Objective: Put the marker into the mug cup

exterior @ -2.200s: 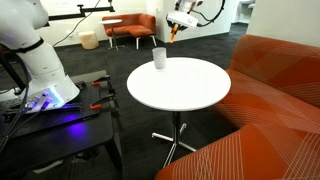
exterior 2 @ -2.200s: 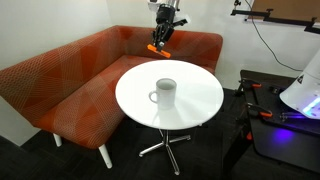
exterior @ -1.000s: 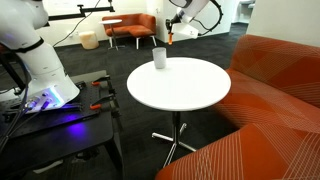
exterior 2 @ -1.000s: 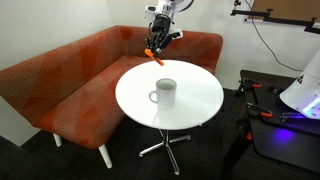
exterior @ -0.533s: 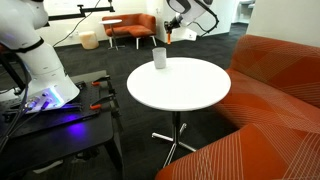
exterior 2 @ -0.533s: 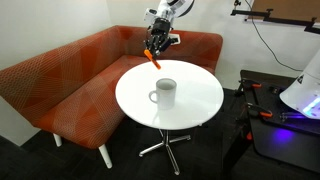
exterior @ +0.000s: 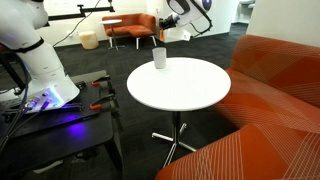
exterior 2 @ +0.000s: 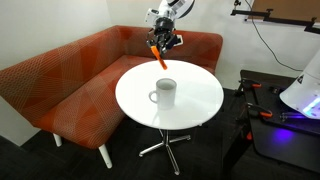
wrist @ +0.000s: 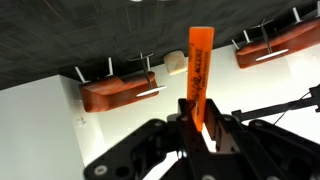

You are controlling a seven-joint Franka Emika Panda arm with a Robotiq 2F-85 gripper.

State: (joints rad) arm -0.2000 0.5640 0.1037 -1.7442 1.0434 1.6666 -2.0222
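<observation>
While the marker (exterior 2: pixel 160 56) is pinched between the fingers (wrist: pixel 186 114) and held in the air, clear of the bench (exterior 2: pixel 200 108), the carry toward the mug cup (exterior 2: pixel 165 92) is judged to be the step in hand. In the wrist view the orange barrel is seen clamped near one end, with most of its length projecting beyond the grip. In an exterior view the marker is seen tilted rather than upright, higher than the cup's rim and near the bench's edge, not yet over the cup. The mug cup is stood upright on the bench, apart from the marker, and its contents cannot be made out. For the step to be done well, the marker's free end should be brought squarely over the open mouth before any descent is made. The tilt should be reduced so that the rim is not struck and the light cup is not tipped. Release is best delayed until the free end has been lowered inside the rim, so that a bounce onto the bench is avoided.
</observation>
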